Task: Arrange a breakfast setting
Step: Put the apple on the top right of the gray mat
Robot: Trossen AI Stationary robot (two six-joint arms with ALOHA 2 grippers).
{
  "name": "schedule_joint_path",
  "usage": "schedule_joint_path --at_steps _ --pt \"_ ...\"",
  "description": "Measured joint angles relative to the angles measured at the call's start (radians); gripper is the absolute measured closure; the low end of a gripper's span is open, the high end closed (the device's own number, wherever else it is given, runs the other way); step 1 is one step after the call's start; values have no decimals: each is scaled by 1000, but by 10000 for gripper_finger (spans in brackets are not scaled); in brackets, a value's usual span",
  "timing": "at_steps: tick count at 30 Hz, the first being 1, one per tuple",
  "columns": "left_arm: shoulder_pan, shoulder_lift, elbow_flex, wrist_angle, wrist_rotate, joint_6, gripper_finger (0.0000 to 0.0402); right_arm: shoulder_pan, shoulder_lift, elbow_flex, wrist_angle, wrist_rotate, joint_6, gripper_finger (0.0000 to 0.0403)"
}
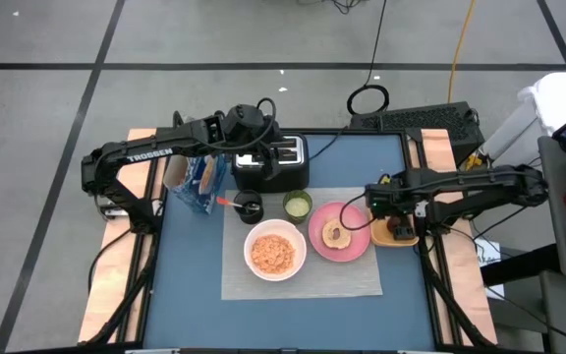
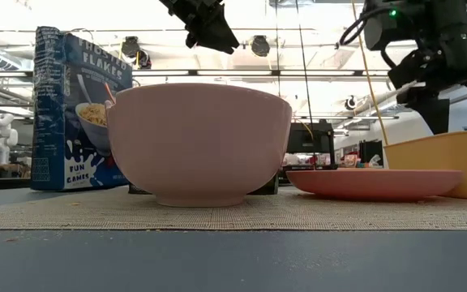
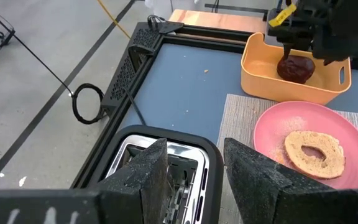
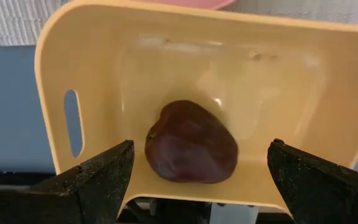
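Over the orange tray (image 1: 402,234), at 3 o'clock of the pink plate (image 1: 354,242), right pincer (image 4: 199,163) is hovering released, straddling a dark red fruit (image 4: 191,142); off-centre closing risks rolling it. Left pincer (image 3: 194,163) is waiting half-spread above the toaster (image 3: 160,163).

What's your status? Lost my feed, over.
Right gripper open over dark red fruit in orange tray. Left gripper empty above toaster. Nothing blocking.
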Motion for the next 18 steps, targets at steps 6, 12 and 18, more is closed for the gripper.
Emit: schedule_joint_path --at_steps 6,12,18 --pt "0 0 0 0 0 0 236 0 62 0 -1 -6 0 47" --pt "0 0 0 0 0 0 236 0 96 0 -1 -5 0 47" --pt "0 0 0 0 0 0 236 0 117 1 -3 62 25 47"
